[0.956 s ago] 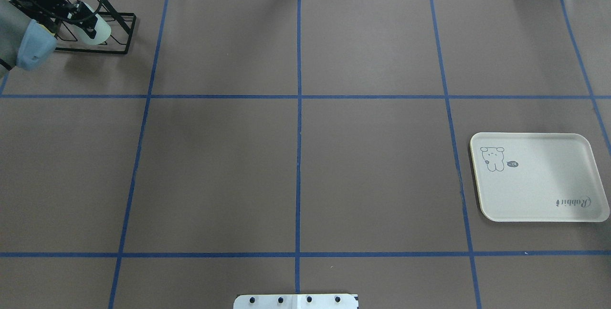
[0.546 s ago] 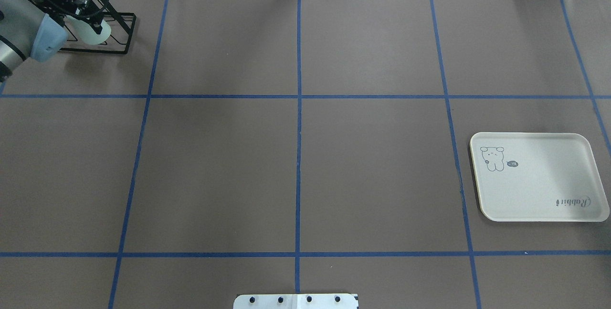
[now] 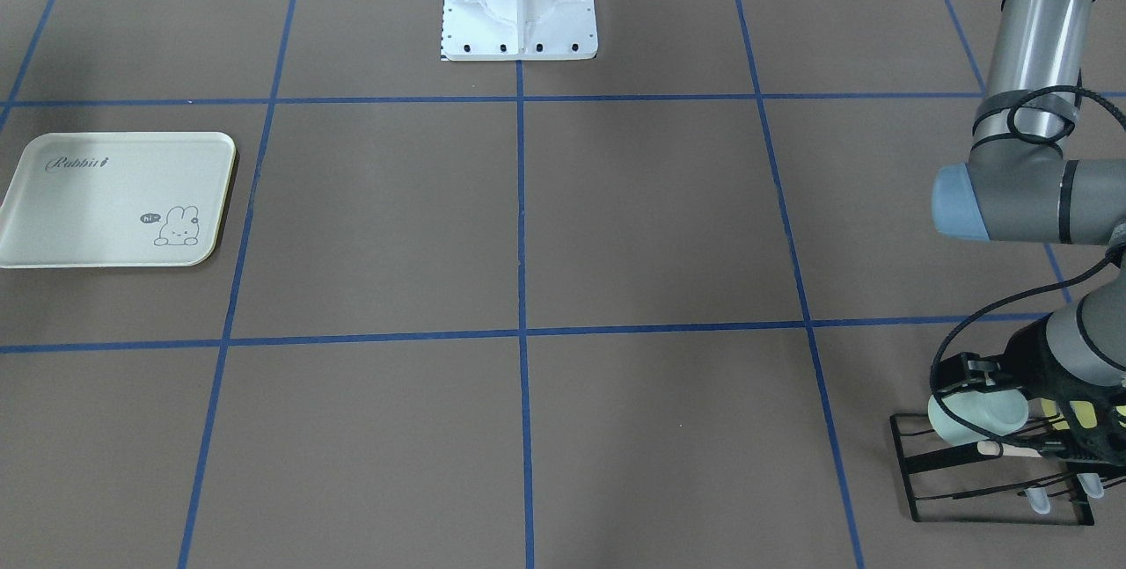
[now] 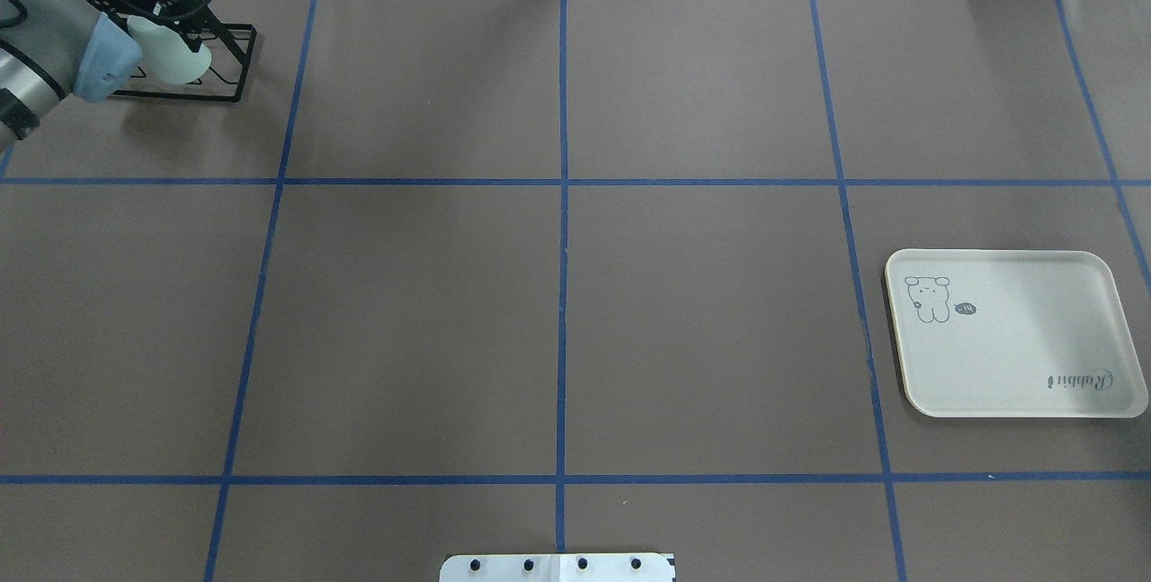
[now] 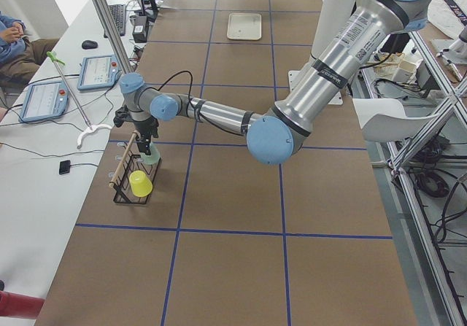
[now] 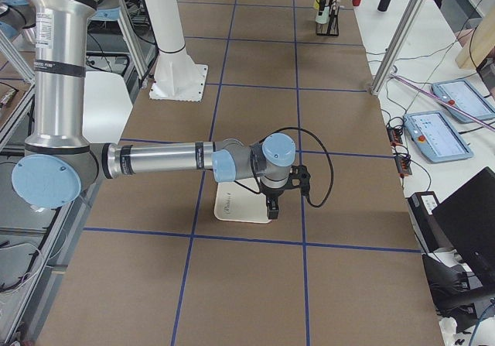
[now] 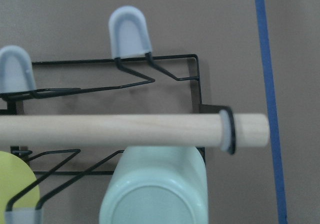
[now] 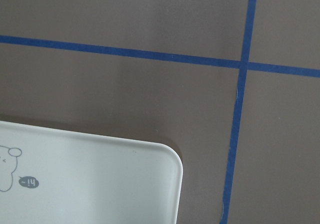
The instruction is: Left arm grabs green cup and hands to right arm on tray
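Left wrist-mounted view looks onto the base of the green cup [image 7: 155,194], which stands upside down in a black wire rack [image 7: 194,81] just under a wooden dowel [image 7: 125,130], at the far corner of the table [image 4: 701,321] on the robot's left. In the front-facing view the left jaws, at the end of the left arm [image 3: 1029,200], hover above the cup and are wide open. I judge the cup light, stiff and smooth. Its slight taper could let a pinch slip, so a hold across mid-wall seems safest and leaves one end free for the right arm [image 6: 162,160]. The right jaws hover over a corner of the tray [image 4: 1016,357]; they are wide open. Counted: one green cup, one yellow-green cup [image 5: 140,184], one rack, one tray, two arms.
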